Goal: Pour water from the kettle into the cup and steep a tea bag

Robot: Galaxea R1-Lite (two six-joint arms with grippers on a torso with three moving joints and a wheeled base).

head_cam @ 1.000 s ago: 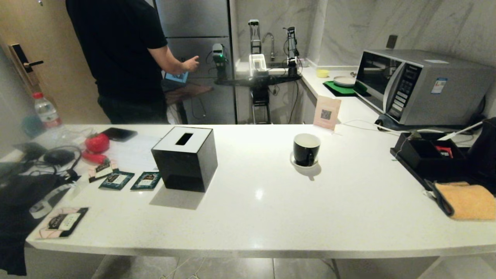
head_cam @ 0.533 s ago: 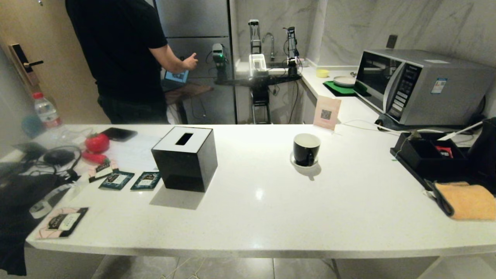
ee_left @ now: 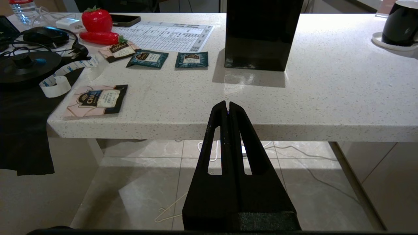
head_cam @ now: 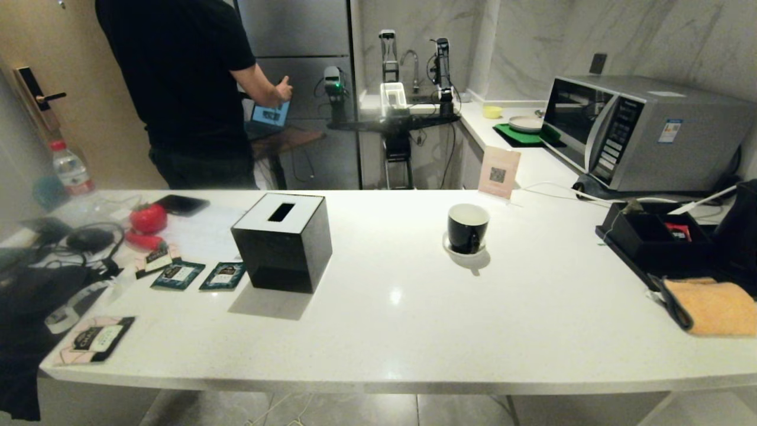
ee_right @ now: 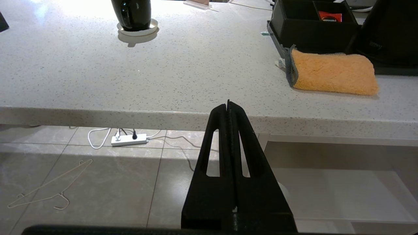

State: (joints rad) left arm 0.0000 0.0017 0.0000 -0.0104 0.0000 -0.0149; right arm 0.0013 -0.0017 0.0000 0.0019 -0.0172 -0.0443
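Observation:
The cup [head_cam: 467,228], a glossy black mug with a white inside, stands on its white saucer [head_cam: 447,246] in the middle of the white counter. The matte black kettle [head_cam: 739,228] stands at the far right edge, partly cut off by the head view. A small grey-brown lump [head_cam: 631,205] on the black tray's rim looks like the tea bag. No water shows. My left gripper [ee_left: 228,104] and right gripper [ee_right: 227,103] hang shut and empty just off the counter's front edge, higher than its top, outside the head view. The cup [ee_right: 132,13] and kettle [ee_right: 388,29] lie far ahead of the right one.
A black tissue box [head_cam: 282,239] stands left of centre, with teal sachets [head_cam: 177,274], a red toy and cables beyond it. An orange cloth [head_cam: 712,307] and a black tray [head_cam: 650,248] lie right. A microwave [head_cam: 639,133] stands behind. A person [head_cam: 183,89] stands beyond the counter.
The person's hand has shifted a little at the tablet behind the counter. Nothing on the counter has moved, and both arms have kept still.

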